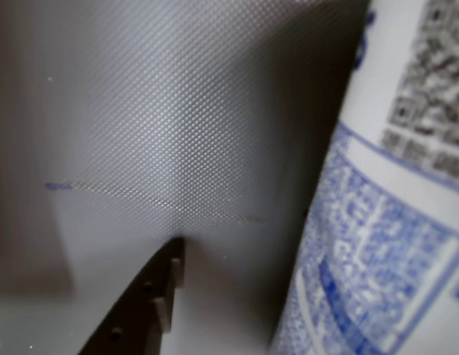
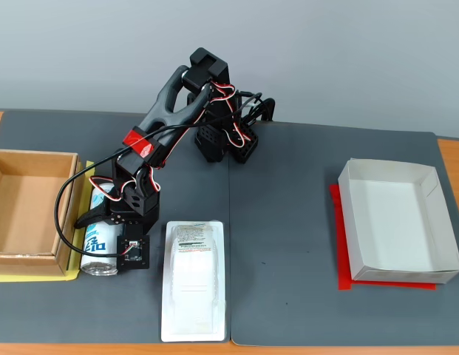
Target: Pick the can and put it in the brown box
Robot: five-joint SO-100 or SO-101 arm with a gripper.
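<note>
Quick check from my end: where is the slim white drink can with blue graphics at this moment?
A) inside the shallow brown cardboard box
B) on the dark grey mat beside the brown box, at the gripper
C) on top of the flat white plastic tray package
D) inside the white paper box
B: in the fixed view the slim white drink can lies on the dark grey mat under the gripper, just right of the shallow brown cardboard box, not in it.

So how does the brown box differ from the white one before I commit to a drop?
The brown box is plain cardboard at the fixed view's left edge, right beside the can and gripper; the white paper box sits far right. Yellow shows under the brown box, red under the white one. Both are shallow, rectangular, open-topped and empty.
</note>
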